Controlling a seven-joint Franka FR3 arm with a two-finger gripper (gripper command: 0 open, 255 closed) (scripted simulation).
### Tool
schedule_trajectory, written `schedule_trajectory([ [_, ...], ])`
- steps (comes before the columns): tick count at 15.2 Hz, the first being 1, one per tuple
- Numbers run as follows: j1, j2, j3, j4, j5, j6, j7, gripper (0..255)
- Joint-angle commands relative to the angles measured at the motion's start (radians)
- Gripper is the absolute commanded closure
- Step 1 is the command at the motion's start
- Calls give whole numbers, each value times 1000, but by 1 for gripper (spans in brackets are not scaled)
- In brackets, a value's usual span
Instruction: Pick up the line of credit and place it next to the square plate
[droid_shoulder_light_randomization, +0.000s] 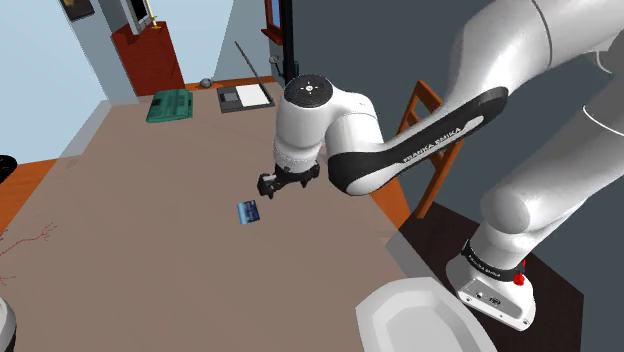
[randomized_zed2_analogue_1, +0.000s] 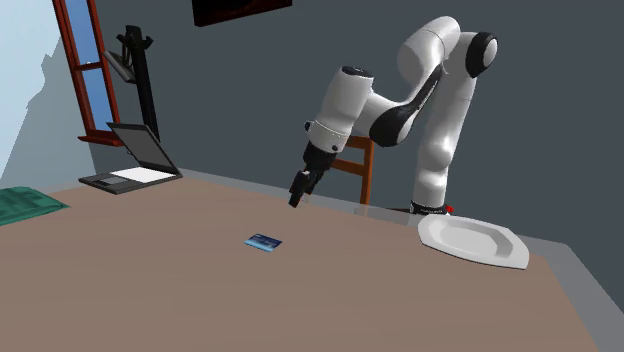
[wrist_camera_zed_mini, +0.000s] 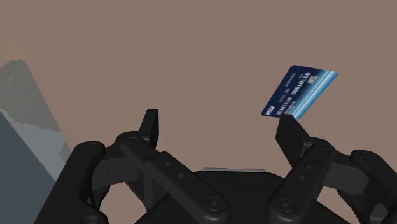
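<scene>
A small blue credit card lies flat on the brown table. My black gripper hovers above the table, a little to the shoulder view's right of the card, fingers apart and nothing between them. In the wrist view the card lies just beyond one fingertip, outside the gap of the open gripper. The white square plate rests near the table's edge by the robot's stand.
A green mat and an open laptop lie at the far end of the table. A wooden chair stands beside the table behind the arm. A coat stand rises by the wall.
</scene>
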Motion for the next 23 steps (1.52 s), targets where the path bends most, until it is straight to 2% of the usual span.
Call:
schedule_trajectory([
  [1,-103,201,143,93,-300,-59,246,0],
  [2,-79,321,154,144,-452,-128,357,0],
  [3,-14,407,117,191,-553,-183,429,0],
  [4,82,455,38,235,-605,-211,470,0],
  [8,301,649,-107,420,-788,-336,592,0],
  [16,329,729,-168,449,-866,-308,619,0],
  [23,329,729,-168,449,-866,-308,619,0],
])
